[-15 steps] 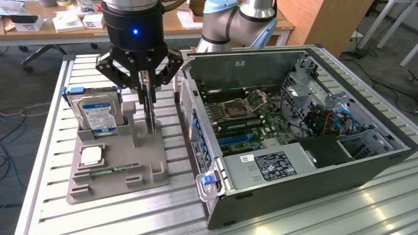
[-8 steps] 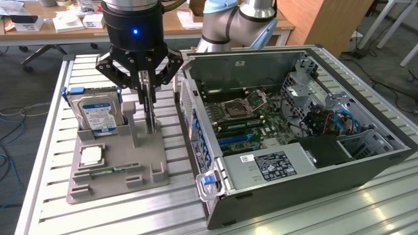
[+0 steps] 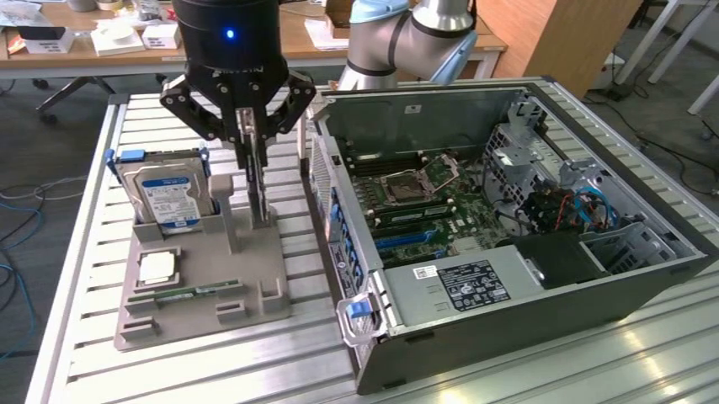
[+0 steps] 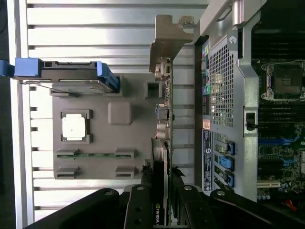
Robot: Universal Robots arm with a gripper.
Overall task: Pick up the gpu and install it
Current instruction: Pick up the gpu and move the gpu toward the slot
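Pincer (image 3: 252,156) seemingly clamps upright gpu (image 3: 265,202).

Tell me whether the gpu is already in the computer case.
No, the gpu stands upright in the gray holder beside the case.
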